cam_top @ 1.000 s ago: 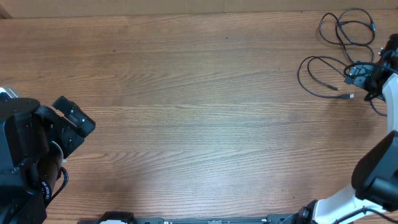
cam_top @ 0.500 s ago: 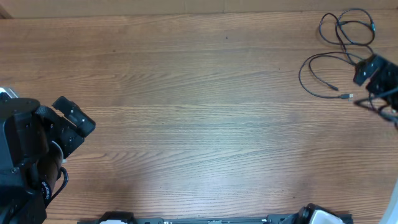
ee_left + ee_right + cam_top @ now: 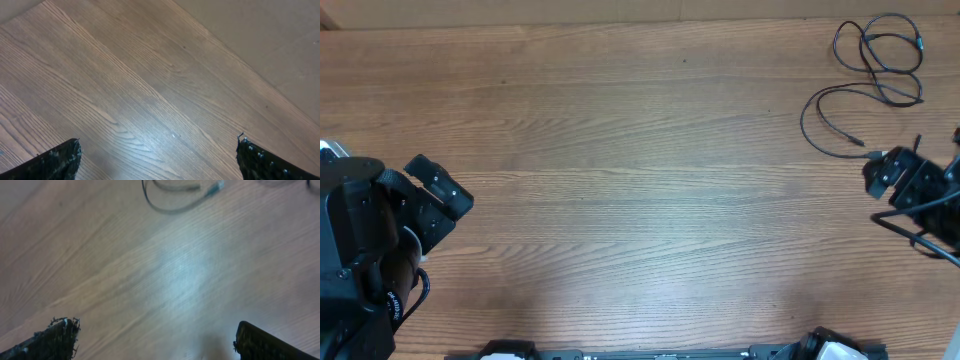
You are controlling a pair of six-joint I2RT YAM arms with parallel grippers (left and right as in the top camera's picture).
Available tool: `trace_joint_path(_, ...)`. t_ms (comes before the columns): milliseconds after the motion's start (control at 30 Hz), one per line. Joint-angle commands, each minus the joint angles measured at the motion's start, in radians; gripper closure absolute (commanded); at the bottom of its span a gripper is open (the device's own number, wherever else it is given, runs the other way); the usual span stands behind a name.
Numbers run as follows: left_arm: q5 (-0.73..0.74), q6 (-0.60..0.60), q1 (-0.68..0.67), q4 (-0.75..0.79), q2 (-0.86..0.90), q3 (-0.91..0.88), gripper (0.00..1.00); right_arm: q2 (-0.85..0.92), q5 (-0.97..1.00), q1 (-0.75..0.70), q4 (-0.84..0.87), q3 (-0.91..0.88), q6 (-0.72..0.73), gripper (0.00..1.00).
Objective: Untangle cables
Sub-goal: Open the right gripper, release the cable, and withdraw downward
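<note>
Before me the wooden table (image 3: 640, 150) carries thin black cables (image 3: 868, 90), seemingly two, looped near its far right corner.

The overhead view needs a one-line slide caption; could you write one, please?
Looped black cables lie at the table's far right, the right gripper close beside them, the left gripper far opposite.

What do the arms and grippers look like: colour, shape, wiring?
The left gripper and the right gripper are black and blocky. Their fingers are black with a rough, speckled surface. The left arm is bulky and black, with a black wire looped beside it. Black wires also trail from the right gripper. I see no readable markings.
</note>
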Motion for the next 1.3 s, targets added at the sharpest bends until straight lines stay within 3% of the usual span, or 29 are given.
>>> trace_joint_path(0, -0.014, 0.016, 0.01, 0.002, 0.0, 0.005, 0.0, -0.003, -0.022, 0.003, -0.029, 0.008, 0.012, 0.0)
trace_joint_path(333, -0.014, 0.016, 0.01, 0.002, 0.0, 0.005, 0.0, -0.028, -0.127, 0.004, -0.048, 0.007, -0.05, 0.0)
trace_joint_path(567, -0.014, 0.016, 0.01, 0.002, 0.0, 0.005, 0.01, -0.083, -0.209, 0.004, -0.05, 0.007, -0.193, 0.0)
trace_joint_path(733, -0.014, 0.016, 0.01, 0.001, 0.0, 0.005, 0.0, -0.16, -0.283, 0.004, -0.048, 0.007, -0.206, 0.0)
trace_joint_path(967, -0.014, 0.016, 0.01, 0.001, 0.0, 0.005, 0.0, -0.311, -0.331, 0.003, -0.056, 0.007, -0.355, 0.0)
trace_joint_path(1133, -0.014, 0.016, 0.01, 0.002, 0.0, 0.005, 0.0, -0.413, -0.343, 0.003, -0.077, 0.006, -0.357, 0.0)
trace_joint_path(1267, -0.014, 0.016, 0.01, 0.001, 0.0, 0.005, 0.01, -0.473, -0.403, 0.067, 0.046, 0.005, -0.356, 0.0)
